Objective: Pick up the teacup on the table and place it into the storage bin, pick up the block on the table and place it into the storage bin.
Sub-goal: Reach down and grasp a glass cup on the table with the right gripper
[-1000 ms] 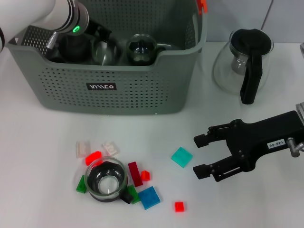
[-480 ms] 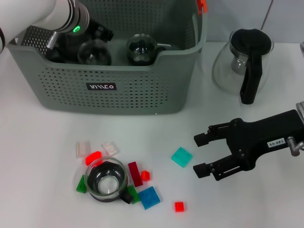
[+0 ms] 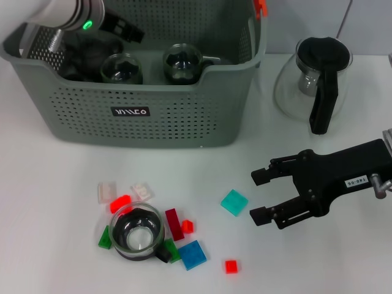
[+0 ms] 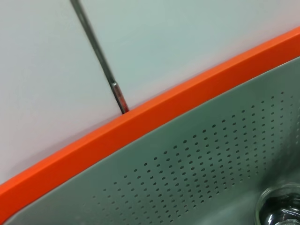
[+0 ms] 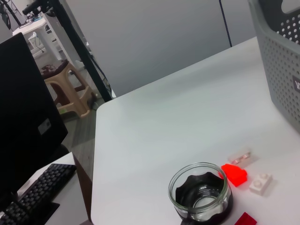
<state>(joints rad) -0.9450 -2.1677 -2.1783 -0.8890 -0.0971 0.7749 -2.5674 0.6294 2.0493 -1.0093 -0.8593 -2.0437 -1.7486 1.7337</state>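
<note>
your right gripper (image 3: 260, 196) sits fingers spread by the teal block (image 3: 234, 202), ready to grab; left gripper's over the storage bin (image 3: 141, 113), fingers hidden so can't tell

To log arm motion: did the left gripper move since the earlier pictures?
Yes. The left gripper rose up and back toward the storage bin rear wall, away from the cups inside.
</note>
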